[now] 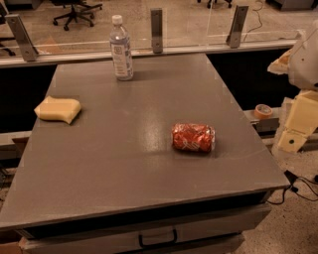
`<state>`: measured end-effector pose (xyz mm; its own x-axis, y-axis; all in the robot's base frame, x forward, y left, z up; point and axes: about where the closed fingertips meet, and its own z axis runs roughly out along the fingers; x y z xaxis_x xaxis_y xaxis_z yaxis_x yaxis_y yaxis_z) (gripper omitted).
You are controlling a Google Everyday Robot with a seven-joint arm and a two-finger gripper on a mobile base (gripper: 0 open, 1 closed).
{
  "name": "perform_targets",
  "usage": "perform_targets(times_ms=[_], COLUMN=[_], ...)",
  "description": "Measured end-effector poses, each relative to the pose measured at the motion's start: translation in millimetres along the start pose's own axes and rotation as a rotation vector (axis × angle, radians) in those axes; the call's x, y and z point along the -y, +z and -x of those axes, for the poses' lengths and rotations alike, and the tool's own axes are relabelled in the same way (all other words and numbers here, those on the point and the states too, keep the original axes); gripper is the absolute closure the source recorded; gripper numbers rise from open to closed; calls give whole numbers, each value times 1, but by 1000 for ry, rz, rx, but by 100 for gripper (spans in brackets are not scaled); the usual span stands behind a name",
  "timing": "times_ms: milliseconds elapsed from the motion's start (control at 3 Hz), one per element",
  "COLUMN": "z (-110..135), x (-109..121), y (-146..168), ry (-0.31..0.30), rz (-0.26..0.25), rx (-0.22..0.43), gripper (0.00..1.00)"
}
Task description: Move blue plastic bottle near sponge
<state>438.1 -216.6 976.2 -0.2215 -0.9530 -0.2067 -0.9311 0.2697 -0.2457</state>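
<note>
Ok, here's the worktop, grey slab, seen from the front w/ three things on it. Blue plastic bottle stands upright at the far edge, a bit left of centre, white cap on, pale label round the middle. It's touching nothing, w/ bare worktop all round the base.

Sponge lies flat by the left edge, approx. halfway back, pale yellow w/ wavy sides. Bottle and sponge are well apart: bottle is further back and to the right of it, nothing between them.

Red can, crushed, lies on its side right of centre, nearer the front than the other two and well clear of both.

Now the end effector: it's off the worktop altogether, out past the right edge, cream-coloured and hanging at about mid-depth w/ white arm parts above it at the frame edge. Spread or pressed together? Spread. It grips nothing that shows and is far from the bottle.

Misc.: tape roll sits on a ledge just right of the worktop, near the end effector. Glass barrier w/ metal posts runs behind the far edge, office chair beyond it. Drawer handle below the front edge, cables on the floor at the right.
</note>
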Motion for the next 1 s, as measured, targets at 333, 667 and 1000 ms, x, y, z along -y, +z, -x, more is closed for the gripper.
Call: perform_targets(times_ms=[333,667,1000], z=[0,33,106], x=[0,17,68], y=[0,18,52], ry=[0,8,-18], rz=[0,-10,-52], rx=[0,73,205], gripper=[0,0,0])
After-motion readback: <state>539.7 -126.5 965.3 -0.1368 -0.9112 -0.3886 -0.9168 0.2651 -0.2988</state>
